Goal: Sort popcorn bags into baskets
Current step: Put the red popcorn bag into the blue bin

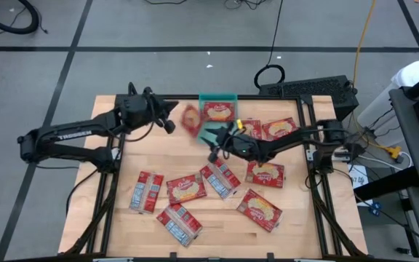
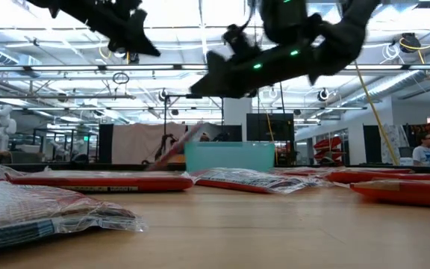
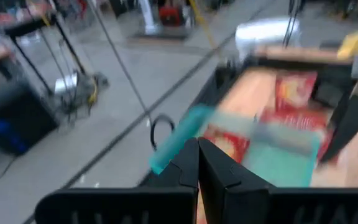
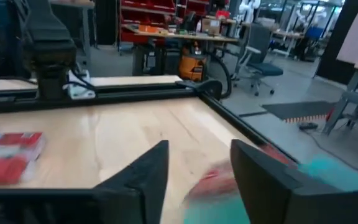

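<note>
High view first: both arms are up at the far edge of the wooden surface (image 1: 122, 218), crowding the teal basket (image 1: 217, 97). One popcorn bag (image 1: 217, 110) lies inside the basket, face up. Just to the left of the basket there's another bag (image 1: 190, 118), blurred and tilted, in mid-air between the two arms with nothing gripping it.

Left gripper (image 1: 172, 116) hangs beside that blurred bag, and the left wrist view shows its jaws pressed flat together with nothing between them, the basket (image 3: 185, 134) and its bag below. Right gripper (image 1: 221, 142) is low over the near edge of the basket, and in the right wrist view its jaws stand clearly apart, empty, with a smear of red (image 4: 213, 182) and teal (image 4: 328, 174) under them.

Rest of the bags are scattered flat across the surface: a cluster right of the basket (image 1: 278, 129), one under the right arm (image 1: 265, 173), and a spread along the near half (image 1: 186, 188). Low view has the basket (image 2: 230, 157) dead centre beyond the packets (image 2: 95, 181), arms overhead.
</note>
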`<act>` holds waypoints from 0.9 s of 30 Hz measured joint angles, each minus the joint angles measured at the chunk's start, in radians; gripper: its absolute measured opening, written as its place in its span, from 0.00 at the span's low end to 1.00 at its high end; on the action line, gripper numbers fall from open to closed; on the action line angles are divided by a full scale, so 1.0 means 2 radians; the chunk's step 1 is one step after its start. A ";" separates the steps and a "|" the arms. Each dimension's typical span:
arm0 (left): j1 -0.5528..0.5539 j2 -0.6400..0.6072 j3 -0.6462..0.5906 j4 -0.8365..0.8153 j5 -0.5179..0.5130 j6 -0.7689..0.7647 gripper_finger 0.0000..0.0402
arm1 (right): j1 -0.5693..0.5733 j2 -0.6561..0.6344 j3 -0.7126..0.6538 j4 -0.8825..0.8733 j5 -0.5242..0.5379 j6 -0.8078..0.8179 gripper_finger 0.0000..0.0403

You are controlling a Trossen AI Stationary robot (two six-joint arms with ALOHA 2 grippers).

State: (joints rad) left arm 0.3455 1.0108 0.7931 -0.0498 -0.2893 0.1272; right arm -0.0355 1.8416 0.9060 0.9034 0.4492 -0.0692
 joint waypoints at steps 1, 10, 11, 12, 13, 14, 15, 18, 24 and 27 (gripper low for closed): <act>-0.003 -0.004 0.000 0.004 0.000 0.002 0.00 | -0.002 0.014 0.015 0.002 0.000 -0.005 0.45; 0.011 0.006 0.000 -0.111 0.000 0.001 0.04 | -0.008 0.067 0.077 -0.005 0.000 -0.013 0.50; 0.017 0.014 0.000 -0.137 0.000 -0.009 0.05 | -0.007 0.065 0.077 -0.010 0.000 -0.015 0.50; 0.022 0.024 0.000 -0.157 0.000 -0.021 0.07 | -0.006 0.063 0.075 -0.015 -0.001 -0.017 0.49; 0.027 0.035 0.000 -0.174 0.000 -0.034 0.09 | -0.005 0.060 0.074 -0.023 -0.001 -0.017 0.49; 0.032 0.047 0.000 -0.190 0.000 -0.047 0.11 | -0.004 0.055 0.072 -0.034 -0.002 -0.019 0.49; 0.035 0.061 -0.001 -0.205 0.001 -0.054 0.13 | -0.004 0.051 0.071 -0.048 -0.002 -0.023 0.49; 0.036 0.104 -0.014 -0.214 0.018 -0.050 0.21 | -0.003 0.044 0.071 -0.077 -0.002 -0.024 0.49; 0.014 0.181 -0.046 -0.180 0.036 -0.040 0.41 | -0.003 0.043 0.071 -0.149 -0.002 -0.024 0.49; 0.009 0.210 -0.048 -0.186 0.032 -0.085 0.50 | -0.003 0.043 0.071 -0.167 -0.002 -0.026 0.49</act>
State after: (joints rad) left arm 0.3630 1.4316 0.6971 -0.4227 -0.2254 -0.0425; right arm -0.0414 1.9266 1.0477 0.5697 0.4448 -0.1207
